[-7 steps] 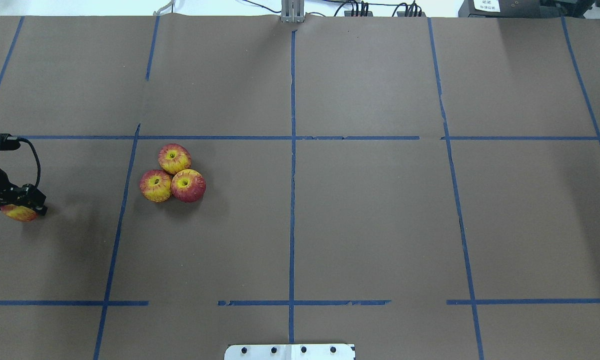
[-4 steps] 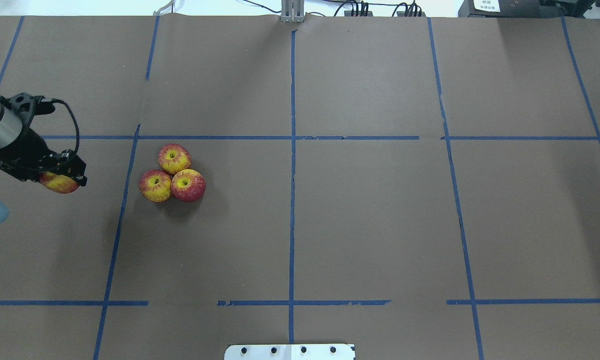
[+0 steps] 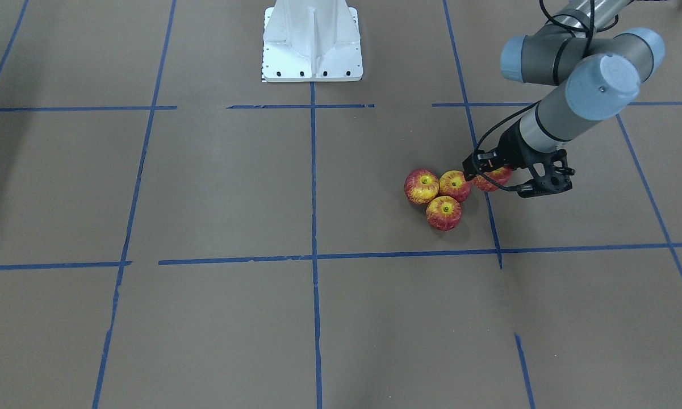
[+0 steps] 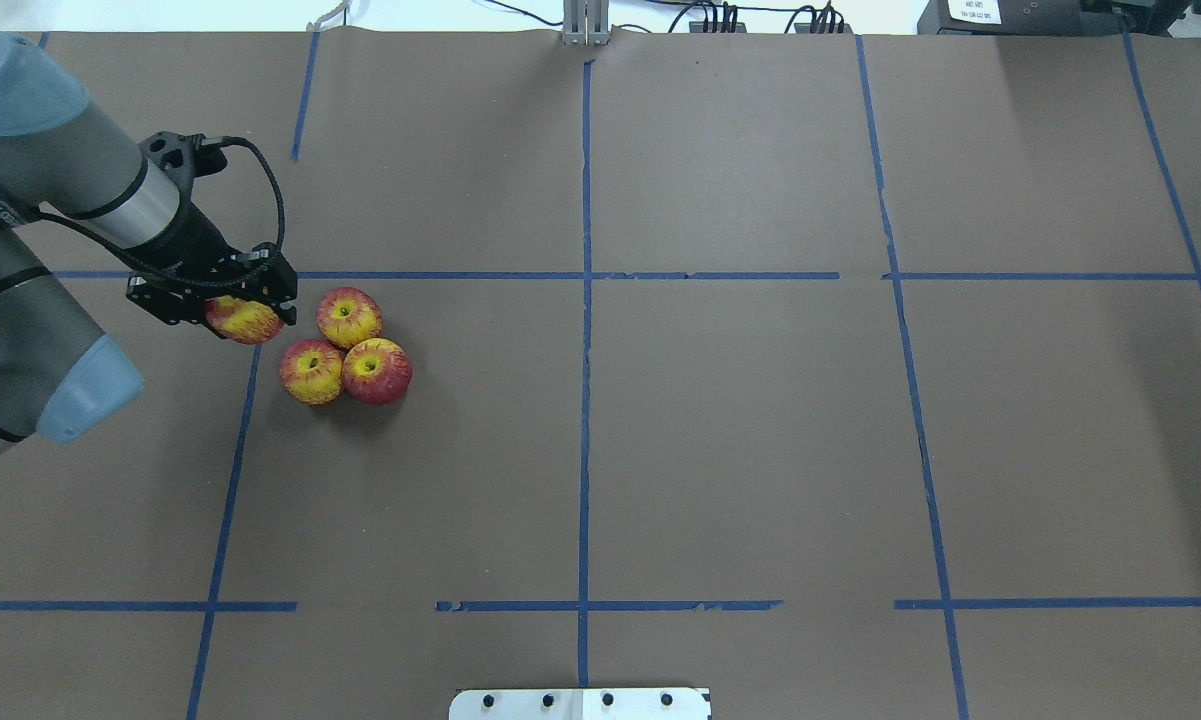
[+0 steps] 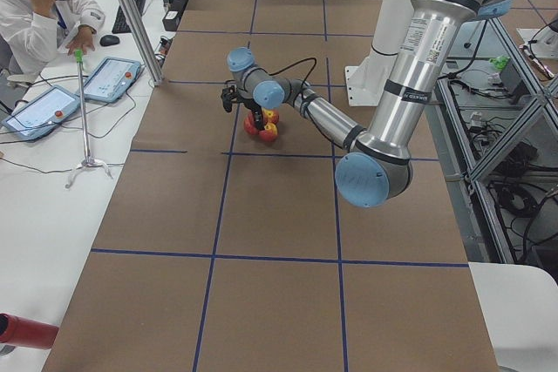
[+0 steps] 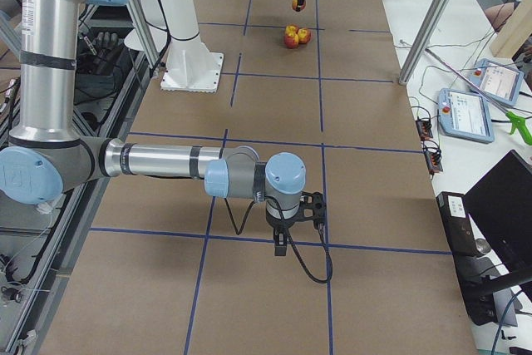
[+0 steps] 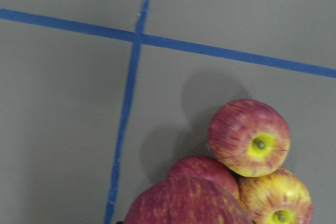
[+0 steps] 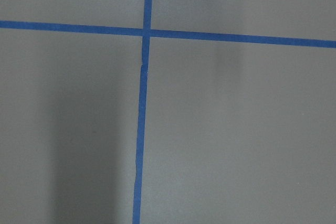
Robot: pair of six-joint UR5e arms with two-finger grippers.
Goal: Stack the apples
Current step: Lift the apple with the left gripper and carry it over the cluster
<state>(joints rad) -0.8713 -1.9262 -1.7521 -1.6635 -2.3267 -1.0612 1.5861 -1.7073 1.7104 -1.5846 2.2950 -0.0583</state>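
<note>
Counter (image 4: 740, 450): brown paper, blue tape grid (image 4: 585, 400).
Left end effector (image 4: 244, 312): clamped on fourth apple (image 4: 240, 325), raised.
Three-apple cluster (image 4: 360, 362): touching one another, just beside it, toward the counter's middle.
Right end effector (image 6: 281, 245): well apart; open and empty.

- The desk (image 4: 740, 450) is covered edge to edge with brown paper, divided into large rectangles by blue tape lines (image 4: 585, 400).
- Beyond its far edge runs a white strip with black cables (image 4: 720, 15).
- Along the operators' side stands a white bench (image 5: 35, 215) carrying a touch-screen pendant (image 5: 109, 78), a second pendant (image 5: 39, 109) and a mouse (image 5: 109, 39).
- A person in a white coat (image 5: 39, 15) sits there, one hand on the head.
- A slanted metal post (image 5: 132, 15) rises at the desk's edge.
- A black monitor (image 6: 503, 214) stands on the bench in the exterior right view.
- Behind the desk, open metal frames (image 5: 514, 119) hold tangled wiring.
- The light is even and the shadows are soft.
</note>
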